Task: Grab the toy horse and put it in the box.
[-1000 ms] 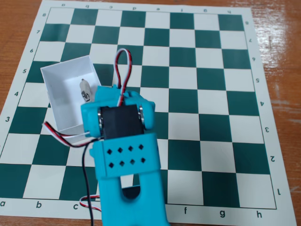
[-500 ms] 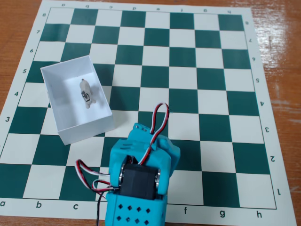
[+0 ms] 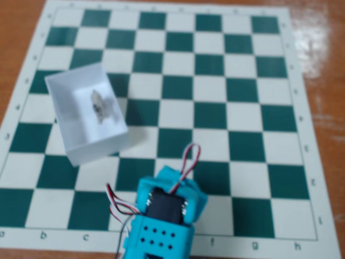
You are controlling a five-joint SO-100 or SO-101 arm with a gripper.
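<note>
While the tiny grey-white toy horse (image 3: 98,106) lay inside the white paper box (image 3: 96,147), the turquoise arm (image 3: 164,216) hid its hand; grip unreadable.

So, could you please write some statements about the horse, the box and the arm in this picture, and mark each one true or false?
1. The toy horse lies inside the box. True.
2. The box stands on the chessboard. True.
3. The arm reaches over the box. False: it is at the bottom edge of the fixed view, apart from the box.
4. The box is closed with a lid. False: its top is open.
5. The gripper holds the horse. False: the horse lies free in the box.
</note>
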